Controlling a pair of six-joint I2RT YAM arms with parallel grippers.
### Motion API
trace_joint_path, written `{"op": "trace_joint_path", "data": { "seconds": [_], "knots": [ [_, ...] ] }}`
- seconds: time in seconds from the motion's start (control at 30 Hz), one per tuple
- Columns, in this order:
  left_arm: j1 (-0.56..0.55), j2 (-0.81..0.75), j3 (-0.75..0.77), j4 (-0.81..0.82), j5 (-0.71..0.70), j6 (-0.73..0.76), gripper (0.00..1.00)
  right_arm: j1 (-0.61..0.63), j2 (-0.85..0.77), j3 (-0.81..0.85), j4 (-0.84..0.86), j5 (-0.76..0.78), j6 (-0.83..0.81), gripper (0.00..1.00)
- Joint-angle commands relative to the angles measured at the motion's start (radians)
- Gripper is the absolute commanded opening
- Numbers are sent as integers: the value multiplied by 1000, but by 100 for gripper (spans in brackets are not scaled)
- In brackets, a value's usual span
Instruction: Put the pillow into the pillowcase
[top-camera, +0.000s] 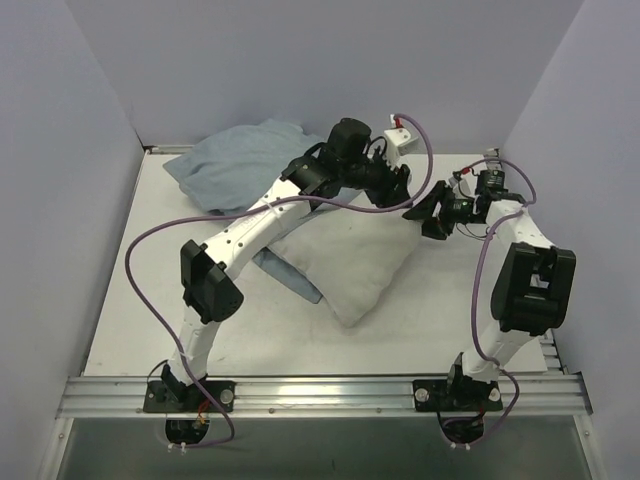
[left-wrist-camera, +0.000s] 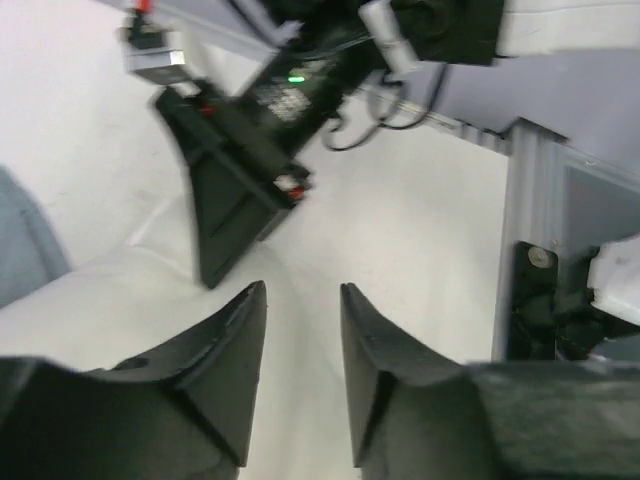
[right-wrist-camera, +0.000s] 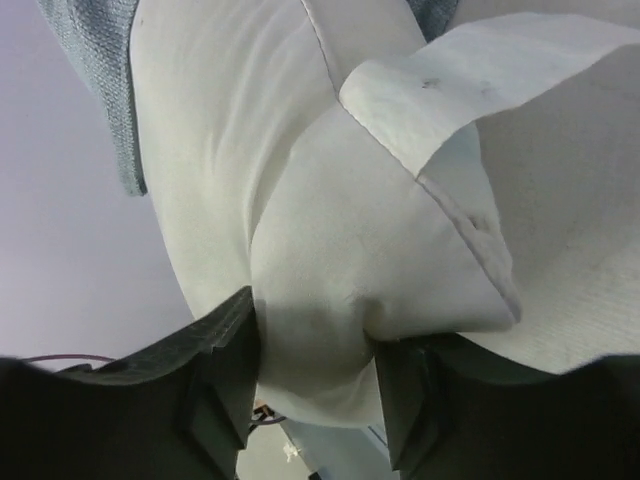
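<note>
Pillow (top-camera: 350, 265) is seen mid-table, overlapping the pillowcase (top-camera: 235, 160) bunched at far left; one pillow corner is between the right gripper's fingers, while the left gripper (left-wrist-camera: 303, 300) is held slightly parted

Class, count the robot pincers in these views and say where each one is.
2. The left pincer hovers open and empty over the far edge of the pillow. The right pincer is just to its right, open around the pillow's corner. None appears hidden.
</note>
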Motion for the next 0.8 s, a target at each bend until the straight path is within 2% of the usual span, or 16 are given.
{"op": "trace_joint_path", "data": {
  "seconds": [0.0, 0.03, 0.07, 0.13, 0.27, 0.3, 0.4, 0.5, 0.6, 0.77],
  "knots": [
    [54, -29, 21, -49, -232, 96, 61, -25, -84, -19, -137, -34, -94, 58],
    [59, -21, 33, -102, -300, 179, 65, -35, -87, -28, -168, -23, -127, 77],
    [65, -17, 36, -127, -428, 219, 68, -52, -94, -34, -189, -10, -141, 82],
    [98, -27, -2, -182, -498, 303, 69, -75, -108, -45, -250, 21, -174, 97],
    [238, -147, -175, -245, -361, 366, 70, -161, -130, -45, -413, 73, -311, 99],
    [261, -229, -288, -244, -303, 386, 71, -181, -142, -54, -480, 76, -336, 99],
    [318, -376, -486, -235, -288, 500, 71, -184, -199, -137, -554, 31, -402, 99],
    [339, -479, -661, -244, -323, 619, 71, -139, -214, -214, -547, -9, -411, 99],
    [339, -520, -759, -249, -369, 653, 71, -77, -177, -229, -500, -29, -401, 100],
    [336, -475, -892, -169, -514, 658, 75, 36, -108, -263, -283, -91, -219, 100]
  ]
}}
